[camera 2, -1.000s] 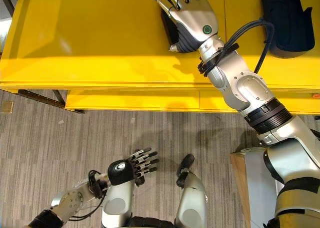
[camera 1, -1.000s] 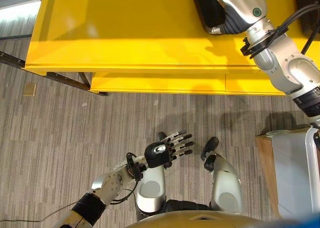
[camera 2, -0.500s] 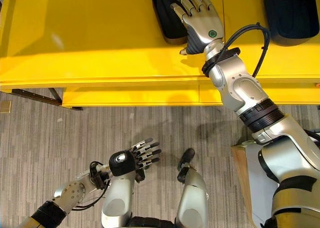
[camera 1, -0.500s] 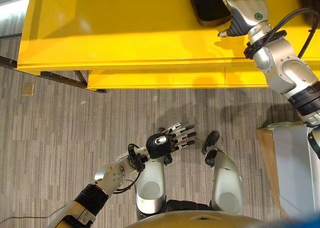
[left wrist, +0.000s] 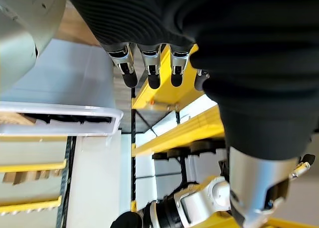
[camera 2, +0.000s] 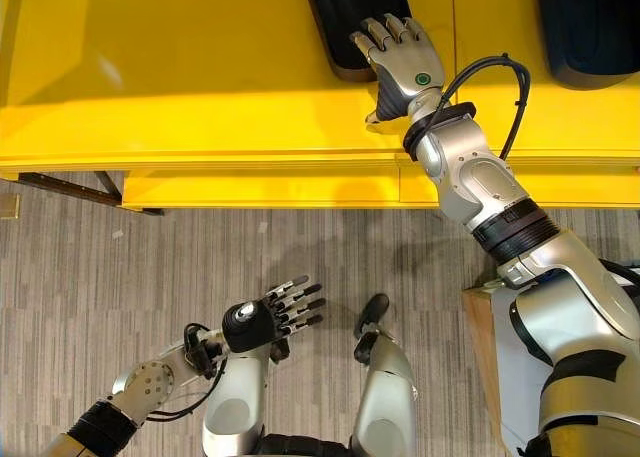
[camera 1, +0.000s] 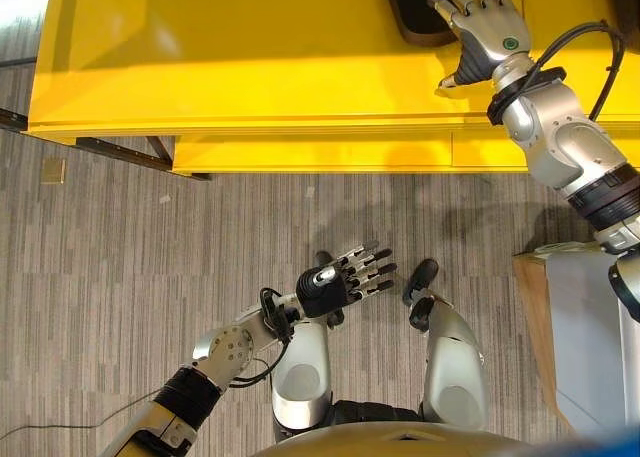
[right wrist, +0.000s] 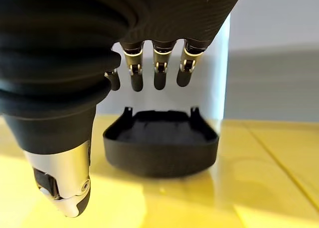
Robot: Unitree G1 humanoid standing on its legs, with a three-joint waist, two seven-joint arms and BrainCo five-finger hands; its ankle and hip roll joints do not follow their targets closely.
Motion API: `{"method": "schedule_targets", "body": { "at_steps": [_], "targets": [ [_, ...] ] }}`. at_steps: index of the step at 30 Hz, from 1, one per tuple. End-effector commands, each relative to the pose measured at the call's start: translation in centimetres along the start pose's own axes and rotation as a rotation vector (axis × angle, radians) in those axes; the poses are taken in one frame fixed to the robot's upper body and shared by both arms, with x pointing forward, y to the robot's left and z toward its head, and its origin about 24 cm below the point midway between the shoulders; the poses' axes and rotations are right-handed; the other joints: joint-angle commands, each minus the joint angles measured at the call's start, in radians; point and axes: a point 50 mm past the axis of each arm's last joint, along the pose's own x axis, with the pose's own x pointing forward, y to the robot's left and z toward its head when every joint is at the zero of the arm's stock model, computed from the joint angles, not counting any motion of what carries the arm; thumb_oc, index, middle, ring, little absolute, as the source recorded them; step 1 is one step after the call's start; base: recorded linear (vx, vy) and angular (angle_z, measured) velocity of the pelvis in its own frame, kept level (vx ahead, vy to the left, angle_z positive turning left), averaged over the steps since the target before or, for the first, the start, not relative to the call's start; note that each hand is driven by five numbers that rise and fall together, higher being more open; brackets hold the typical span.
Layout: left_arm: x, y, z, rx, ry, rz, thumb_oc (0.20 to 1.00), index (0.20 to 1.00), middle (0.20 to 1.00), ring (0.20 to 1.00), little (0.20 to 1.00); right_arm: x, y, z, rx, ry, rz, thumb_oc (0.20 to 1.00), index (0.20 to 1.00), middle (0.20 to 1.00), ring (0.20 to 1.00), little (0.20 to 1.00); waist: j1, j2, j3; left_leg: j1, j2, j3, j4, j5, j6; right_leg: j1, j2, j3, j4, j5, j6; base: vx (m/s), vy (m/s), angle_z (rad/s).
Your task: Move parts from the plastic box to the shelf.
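Note:
A black moulded part [camera 2: 350, 17] lies on the yellow shelf top [camera 2: 200, 67]; it also shows in the right wrist view [right wrist: 159, 140]. My right hand [camera 2: 405, 62] hovers open just at the part's near end, fingers straight and apart from it, holding nothing. A second black part [camera 2: 590, 27] lies further right on the shelf. My left hand [camera 1: 335, 285] hangs open and empty low over the floor. The pale plastic box [camera 1: 585, 337] stands at my right side, and its white rim [left wrist: 60, 119] shows past the left hand's fingers.
The shelf's yellow front edge [camera 1: 300, 152] runs across the view, with dark frame legs [camera 1: 120, 152] under its left end. The box rests on a wooden stand [camera 1: 530, 317]. Grey striped floor [camera 1: 150, 277] lies below.
My right hand has come down toward the black part's near end, the part still lying there. The left hand has barely moved.

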Motion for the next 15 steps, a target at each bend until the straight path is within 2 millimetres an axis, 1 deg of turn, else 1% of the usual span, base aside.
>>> {"method": "schedule_targets", "body": {
  "at_steps": [1,2,5,8,10,13,15],
  "targets": [
    [0.1,-1.4,-1.6,-0.049,0.024,-0.075,1.0,1.0,1.0,1.0,1.0,1.6,-5.3,-0.4,-0.154,-0.055,-0.143,1.0,1.0,1.0,1.0,1.0,0.037,0.001,-0.021,0.007,0.092,-0.068,0.001,0.005,-0.097,-0.018,-0.063,-0.013,0.111,-0.068,0.101,-0.01,-0.015,0.03],
    [0.1,-1.4,-1.6,-0.049,0.024,-0.075,1.0,1.0,1.0,1.0,1.0,1.6,-5.3,-0.4,-0.159,-0.057,-0.144,1.0,1.0,1.0,1.0,1.0,0.037,0.001,-0.021,0.006,0.092,-0.068,0.0,0.005,-0.098,-0.019,-0.063,-0.013,0.111,-0.068,0.101,0.0,0.0,0.0],
    [-0.2,-1.4,-1.5,-0.067,0.025,-0.061,1.0,1.0,1.0,1.0,1.0,1.7,-5.9,-0.1,-0.293,-0.106,-0.17,1.0,1.0,1.0,1.0,1.0,0.041,0.001,-0.021,-0.002,0.096,-0.068,-0.001,0.01,-0.101,-0.027,-0.066,-0.019,0.115,-0.068,0.101,0.0,0.0,0.0],
    [-0.2,-1.5,-1.6,-0.086,0.028,-0.059,1.0,1.0,1.0,1.0,1.0,1.7,-6.0,-0.3,-0.288,-0.08,-0.161,1.0,1.0,1.0,1.0,1.0,0.045,0.0,-0.021,-0.012,0.098,-0.069,0.001,0.012,-0.101,-0.037,-0.069,-0.021,0.122,-0.07,0.1,0.0,0.0,0.0],
    [-0.3,-1.4,-1.6,-0.087,0.026,-0.052,1.0,1.0,1.0,1.0,1.0,1.9,-6.0,-0.5,-0.266,-0.064,-0.149,1.0,1.0,1.0,1.0,1.0,0.049,-0.001,-0.021,-0.02,0.1,-0.072,0.001,0.016,-0.103,-0.042,-0.069,-0.023,0.123,-0.068,0.1,-0.01,-0.02,0.05],
    [-0.4,-1.4,-1.3,-0.074,0.025,-0.036,1.0,1.0,1.0,1.0,1.0,2.0,-5.9,-1.1,-0.13,-0.004,-0.083,1.0,1.0,1.0,1.0,1.0,0.051,-0.005,-0.021,-0.034,0.101,-0.076,0.003,0.019,-0.106,-0.053,-0.07,-0.024,0.126,-0.066,0.1,0.0,-0.017,0.03],
    [-0.4,-1.3,-1.3,-0.069,0.022,-0.03,1.0,1.0,1.0,1.0,1.0,2.0,-5.8,-1.3,-0.086,0.02,-0.07,1.0,1.0,1.0,1.0,1.0,0.051,-0.006,-0.021,-0.037,0.103,-0.076,0.002,0.02,-0.106,-0.058,-0.07,-0.024,0.127,-0.065,0.099,0.0,0.0,0.0]
  ]
}}
